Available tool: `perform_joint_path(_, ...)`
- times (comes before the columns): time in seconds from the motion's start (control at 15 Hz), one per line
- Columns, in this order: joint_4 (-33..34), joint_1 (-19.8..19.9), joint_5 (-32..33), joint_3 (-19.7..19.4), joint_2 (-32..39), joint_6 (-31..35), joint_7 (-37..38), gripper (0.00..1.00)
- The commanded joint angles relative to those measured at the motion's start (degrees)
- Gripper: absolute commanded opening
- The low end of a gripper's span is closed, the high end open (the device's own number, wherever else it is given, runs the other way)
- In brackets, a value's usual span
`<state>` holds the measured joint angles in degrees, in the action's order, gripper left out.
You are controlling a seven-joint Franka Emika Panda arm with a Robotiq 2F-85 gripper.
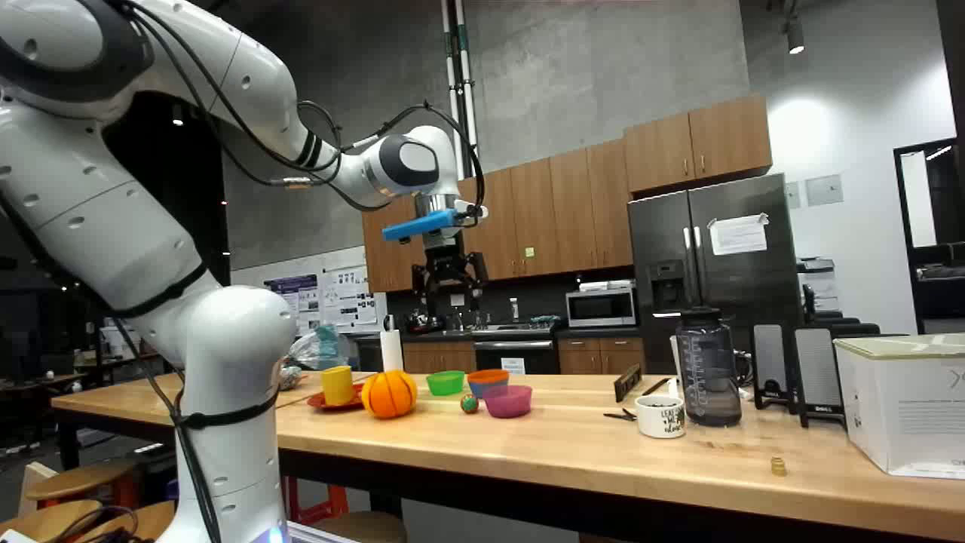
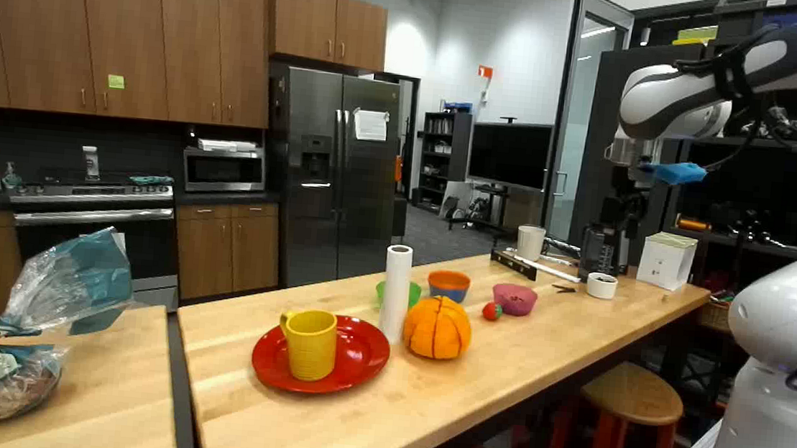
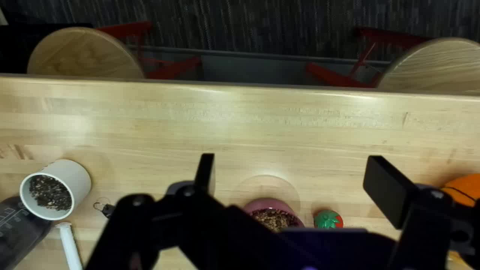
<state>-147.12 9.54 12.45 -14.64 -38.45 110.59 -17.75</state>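
The claw (image 1: pixel 453 300) hangs high above the table (image 3: pixel 240 127), its fingers (image 3: pixel 388 191) spread wide apart and gripping nothing. Nearest in the wrist view, below the fingers and partly hidden by the claw's black body, a pink bowl (image 3: pixel 268 203) of small brown bits (image 3: pixel 275 220) stands on the table; just beside it sits a strawberry (image 3: pixel 328 219) with a green top. A little farther off, in both exterior views, stand a green bowl (image 1: pixel 445 383) and an orange-and-blue bowl (image 2: pixel 448 286), which may be a single bowl or two stacked. An orange pumpkin (image 1: pixel 389 394) rests near these, and a white roll (image 2: pixel 396 296) stands upright next to it, covering part of the green bowl in an exterior view. Past the pumpkin, a yellow mug (image 2: pixel 310 346) stands on a red plate (image 2: pixel 361 358). Toward the opposite end of the table, a white cup (image 1: pixel 661 422) holding dark bits (image 3: pixel 49 193) is just beside a tall dark bottle (image 1: pixel 707 369), with speakers (image 1: pixel 822 369) and a white box (image 1: pixel 905 415) farther along. Beyond the table's edge in the wrist view, round wooden stools (image 3: pixel 82 52) show against a dark carpet (image 3: pixel 240 22). Farthest away, across the room, are a stove (image 1: pixel 539 357), a microwave (image 1: pixel 601 307) and a tall dark fridge (image 1: pixel 724 286), with wooden cupboards (image 1: pixel 573 204) mounted on the wall above.
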Motion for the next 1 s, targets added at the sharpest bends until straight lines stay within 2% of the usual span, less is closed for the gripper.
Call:
perform_joint_path(0.0, 0.09, 0.07, -0.08, 0.10, 0.02, -0.12, -0.04, 1.00)
perform_joint_path(0.47, 0.01, 0.08, 0.08, 0.23, 0.07, 0.19, 0.10, 1.00)
perform_joint_path(0.93, 0.93, -2.28, -5.05, 0.87, 3.61, 3.95, 2.01, 1.00)
